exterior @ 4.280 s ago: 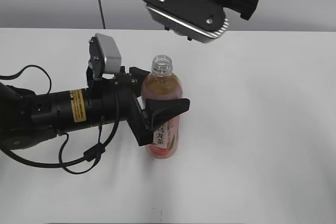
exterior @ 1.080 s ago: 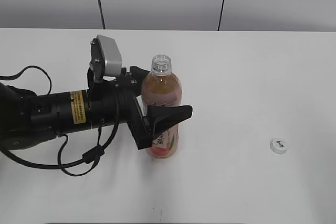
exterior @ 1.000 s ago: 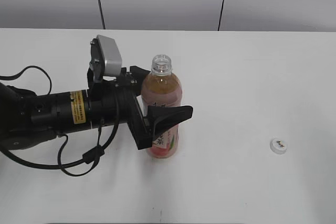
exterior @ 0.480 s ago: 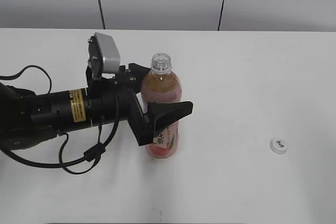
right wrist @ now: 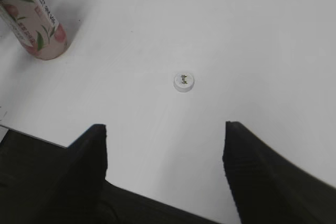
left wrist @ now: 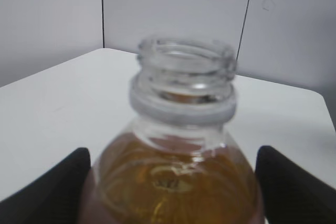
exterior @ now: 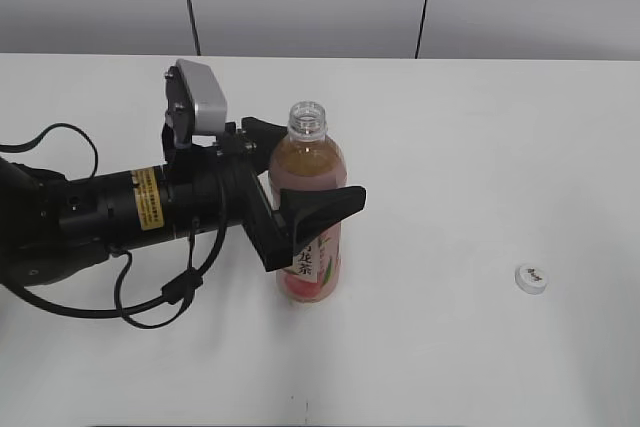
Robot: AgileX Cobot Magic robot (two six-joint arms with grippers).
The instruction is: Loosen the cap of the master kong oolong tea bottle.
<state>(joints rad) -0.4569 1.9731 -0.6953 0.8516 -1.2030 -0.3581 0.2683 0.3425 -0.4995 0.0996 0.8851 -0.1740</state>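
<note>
On the white table, the slim clear amber tea bottle (exterior: 312, 209) stands uncapped between the left gripper's (exterior: 300, 175) wide-open jaws, which have just eased upward; its small white cap (exterior: 531, 277) lies far right, so loosening looks done.

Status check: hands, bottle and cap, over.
Left hand straddling the bottle, contact unclear. Right hand open, empty, above the table. Bottle upright, neck bare. Cap off, lying on the table right. Nothing in the way.
</note>
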